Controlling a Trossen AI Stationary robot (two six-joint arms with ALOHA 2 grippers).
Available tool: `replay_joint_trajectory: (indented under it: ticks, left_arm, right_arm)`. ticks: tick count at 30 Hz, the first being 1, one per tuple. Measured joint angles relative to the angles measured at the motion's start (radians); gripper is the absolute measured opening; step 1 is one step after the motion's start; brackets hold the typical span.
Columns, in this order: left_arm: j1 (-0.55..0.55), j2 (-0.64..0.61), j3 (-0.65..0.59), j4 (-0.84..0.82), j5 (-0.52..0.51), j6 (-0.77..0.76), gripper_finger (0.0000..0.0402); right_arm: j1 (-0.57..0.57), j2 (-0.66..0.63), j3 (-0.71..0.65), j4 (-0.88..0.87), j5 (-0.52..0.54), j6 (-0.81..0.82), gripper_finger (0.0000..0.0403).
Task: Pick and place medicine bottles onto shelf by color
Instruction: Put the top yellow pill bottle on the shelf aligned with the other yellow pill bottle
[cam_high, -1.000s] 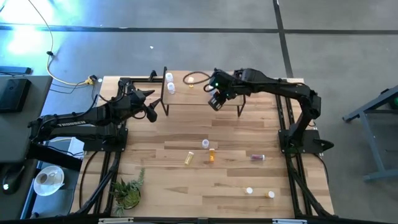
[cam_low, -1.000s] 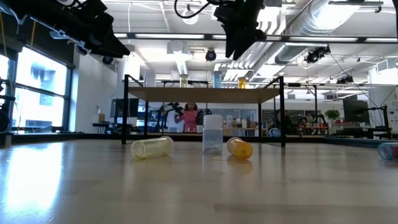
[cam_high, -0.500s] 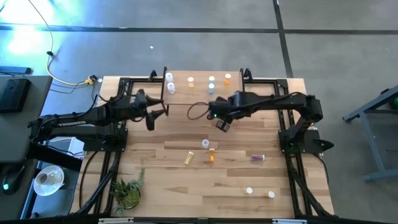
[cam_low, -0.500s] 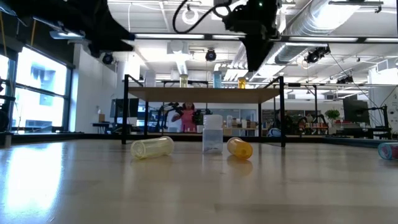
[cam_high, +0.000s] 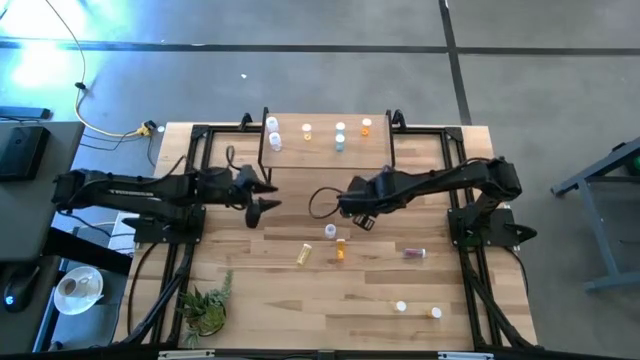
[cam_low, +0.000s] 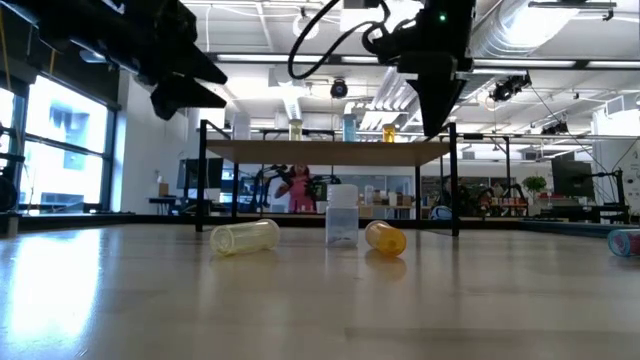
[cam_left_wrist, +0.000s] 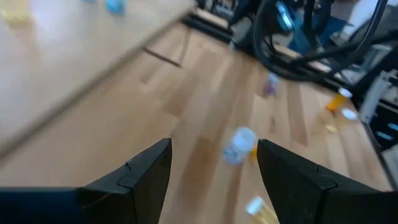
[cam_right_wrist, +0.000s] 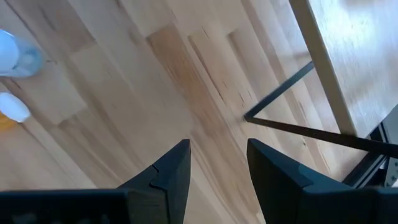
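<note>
1. The left gripper (cam_high: 262, 204) is hovering over bare table (cam_high: 250, 290) in front of the shelf (cam_high: 320, 150), its fingers (cam_left_wrist: 146, 174) part open and holding nothing.
2. The right gripper (cam_high: 360, 218) is hanging just behind the middle cluster of bottles, jaws part open and empty in its wrist view.
3. The shelf is carrying six bottles in the high view: two white ones at its left end, then a yellow one, two bluish ones and an orange one (cam_high: 366, 126) along the back.
4. The table is holding six more: a yellow bottle (cam_high: 304, 254) lying down, a clear bottle (cam_high: 330, 231) standing, an orange bottle (cam_high: 341, 248) lying beside it, a purplish one (cam_high: 414, 253) further right, and two near the front right corner.
5. These look like light, stiff plastic, smooth and prone to rolling. The upright clear one should take a pinch across the body below its cap; the lying ones want jaws across the cylinder.
</note>
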Motion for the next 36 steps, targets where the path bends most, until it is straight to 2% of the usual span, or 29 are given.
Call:
replay_joint_trajectory:
  ticks: [8,15,23,28,36]
  left_arm:
    - [-0.131,0.112,0.003,0.079,-0.054,-0.094,0.0227]
    - [-0.220,0.191,0.094,0.036,-0.124,-0.109,0.0227]
    - [-0.296,0.312,0.209,-0.092,-0.216,-0.167,0.0227]
    - [-0.324,0.399,0.261,-0.173,-0.238,-0.252,0.0227]
    - [-0.357,0.506,0.307,-0.200,-0.238,-0.347,0.0227]
  right_arm:
    - [0.047,0.000,0.000,0.037,0.029,0.001,0.0149]
    - [0.047,-0.030,0.002,0.049,0.083,-0.040,0.0149]
    - [0.034,-0.161,-0.006,0.084,0.169,-0.122,0.0149]
    - [0.034,-0.277,-0.107,0.179,0.175,-0.128,0.0149]
    - [0.042,-0.438,-0.295,0.330,0.112,-0.067,0.0149]
